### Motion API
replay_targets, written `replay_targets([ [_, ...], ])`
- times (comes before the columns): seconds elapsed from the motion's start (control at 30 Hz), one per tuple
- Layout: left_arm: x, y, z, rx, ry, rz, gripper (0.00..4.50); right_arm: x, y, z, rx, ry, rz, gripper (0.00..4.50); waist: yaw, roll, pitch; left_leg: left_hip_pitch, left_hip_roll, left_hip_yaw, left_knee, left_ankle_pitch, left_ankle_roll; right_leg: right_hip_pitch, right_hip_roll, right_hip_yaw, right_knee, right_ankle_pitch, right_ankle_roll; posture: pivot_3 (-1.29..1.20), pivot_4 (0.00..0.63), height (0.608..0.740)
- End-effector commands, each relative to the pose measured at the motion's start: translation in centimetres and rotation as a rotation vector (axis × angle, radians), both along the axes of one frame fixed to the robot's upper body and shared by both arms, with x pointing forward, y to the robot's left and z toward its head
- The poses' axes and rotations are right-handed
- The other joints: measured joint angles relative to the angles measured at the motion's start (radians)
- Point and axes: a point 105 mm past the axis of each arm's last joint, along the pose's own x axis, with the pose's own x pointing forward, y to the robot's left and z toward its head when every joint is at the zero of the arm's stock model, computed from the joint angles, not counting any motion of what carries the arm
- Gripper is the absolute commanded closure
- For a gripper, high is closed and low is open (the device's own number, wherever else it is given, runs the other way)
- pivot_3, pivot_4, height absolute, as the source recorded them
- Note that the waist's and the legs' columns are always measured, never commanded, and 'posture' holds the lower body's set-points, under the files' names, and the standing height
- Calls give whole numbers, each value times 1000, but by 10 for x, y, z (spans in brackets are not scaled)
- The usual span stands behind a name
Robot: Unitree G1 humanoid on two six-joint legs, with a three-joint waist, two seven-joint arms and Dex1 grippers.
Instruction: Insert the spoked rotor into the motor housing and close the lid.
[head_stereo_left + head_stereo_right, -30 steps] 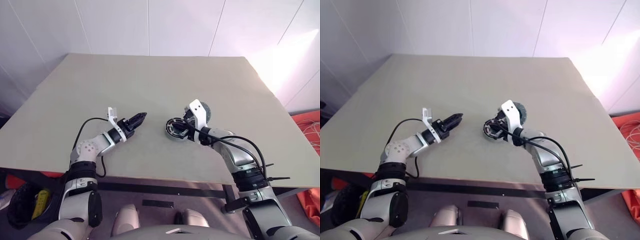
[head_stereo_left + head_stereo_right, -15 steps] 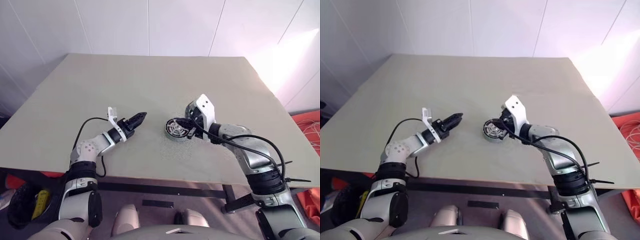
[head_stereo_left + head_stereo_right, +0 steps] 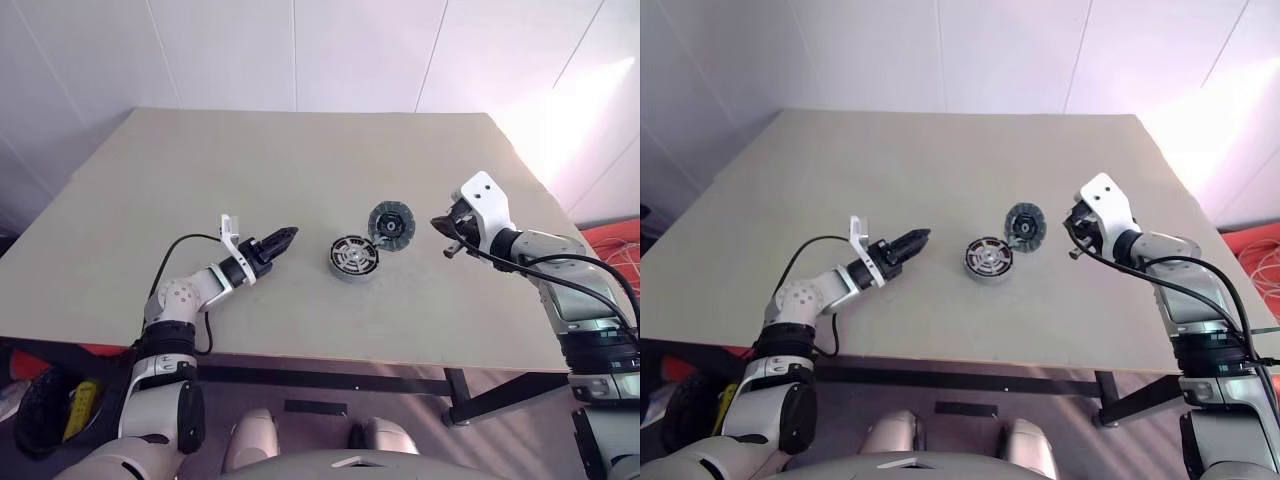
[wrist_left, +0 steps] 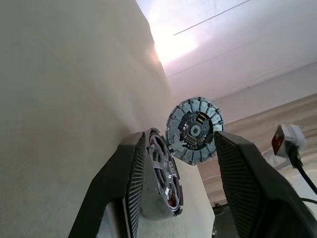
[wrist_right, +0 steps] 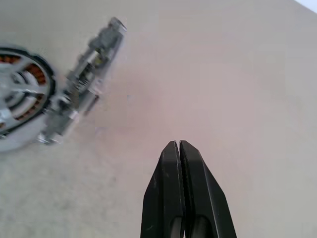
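Sitting inside the round silver motor housing (image 3: 353,257) mid-bench, the silver spoked rotor (image 3: 353,254) looks done. At its two o'clock, the bluish-grey round lid (image 3: 391,221) waits. Left fingers (image 4: 133,188) apart, right fingers (image 5: 168,188) together.

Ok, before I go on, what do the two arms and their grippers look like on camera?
Both arms are silver-grey with black joints and loose black cables. Left gripper and right gripper each have two black fingers behind a white wrist bracket; the fingers have ribbed inner pads.
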Motion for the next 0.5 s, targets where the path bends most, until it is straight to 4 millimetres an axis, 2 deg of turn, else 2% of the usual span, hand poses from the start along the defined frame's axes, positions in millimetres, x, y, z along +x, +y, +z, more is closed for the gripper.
replay_targets([
  [0.03, 5, 2, 14, -5, -59, 9, 2145, 11, -17, 25, -31, -104, -41, 4500, 1, 0, 0, 0, 0, 0, 0, 0, 0, 0, 0, 0, 0, 0, 0, 0, 0, 740],
  [0.2, 5, 4, 13, -2, -58, 15, 2145, 16, -14, 24, 9, -105, -29, 4500, 1, 0, 0, 0, 0, 0, 0, -1, 2, 0, 0, 0, 0, 0, -1, 0, 0, 740],
  [0.33, 5, 5, 12, -1, -57, 19, 2145, 19, 1, 20, 78, -83, 5, 4500, 1, 0, 0, -1, 0, 0, 1, -1, 3, 0, 0, 0, 0, 0, -1, 0, 0, 740],
  [0.5, 4, 7, 12, 1, -58, 23, 2145, 15, 22, 5, 149, -28, 59, 4500, 1, 0, 0, -1, 0, 0, 3, -1, 3, 0, 0, 0, 2, 0, -1, 0, 0, 740],
])
